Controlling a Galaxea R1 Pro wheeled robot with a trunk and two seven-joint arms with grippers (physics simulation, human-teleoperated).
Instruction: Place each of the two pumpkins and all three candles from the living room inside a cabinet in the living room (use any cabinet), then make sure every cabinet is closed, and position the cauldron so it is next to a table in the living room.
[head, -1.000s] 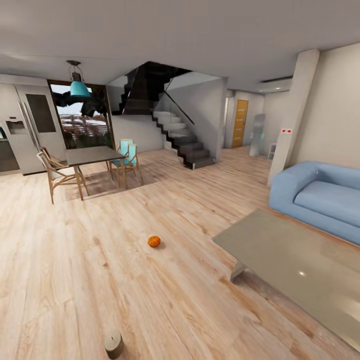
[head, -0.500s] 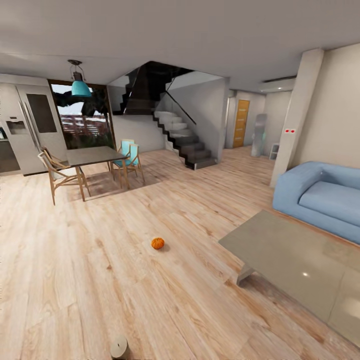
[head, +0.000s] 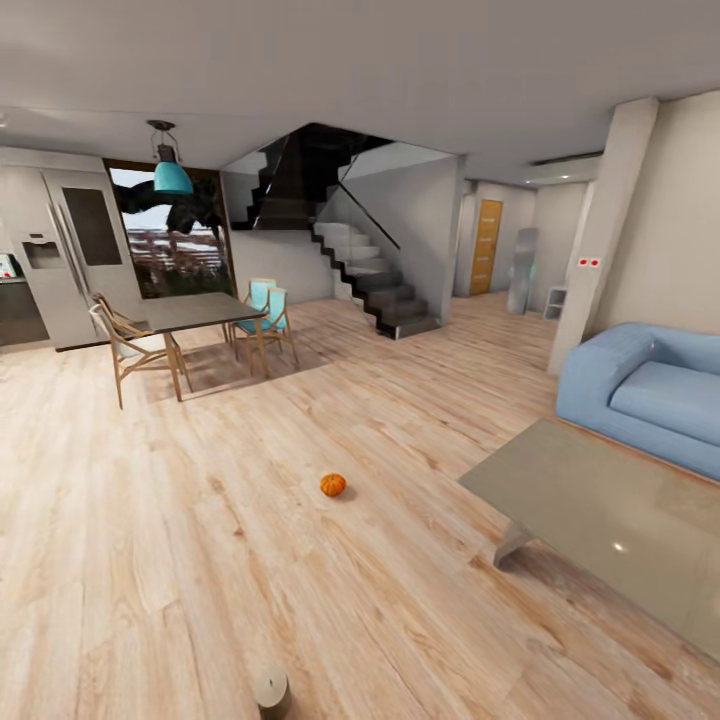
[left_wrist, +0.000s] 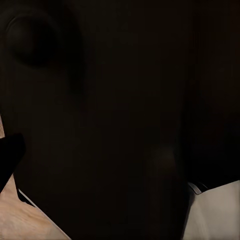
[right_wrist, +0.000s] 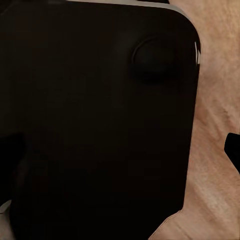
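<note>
From my remote seat, the head camera looks across a wide living room floored in light wood planks (head: 200, 560), open and bare through the middle. A dark staircase (head: 370, 275) climbs the far wall, beside a corridor ending in an orange door (head: 485, 245). At the right, a pale blue sofa (head: 650, 395) sits behind a low grey coffee table (head: 610, 515), whose near corner juts into the walkway. At far left stand a steel refrigerator (head: 60, 255), a dining table (head: 200, 312) ringed by wooden chairs (head: 125, 345), and a teal pendant lamp (head: 171, 172) overhead. One pumpkin (head: 333, 484) lies alone on the boards, well apart from the coffee table; one candle (head: 271, 690) stands at the frame's bottom edge. Both wrist cameras face dark casing with slivers of floor, so I cannot tell how either gripper's fingers are set
</note>
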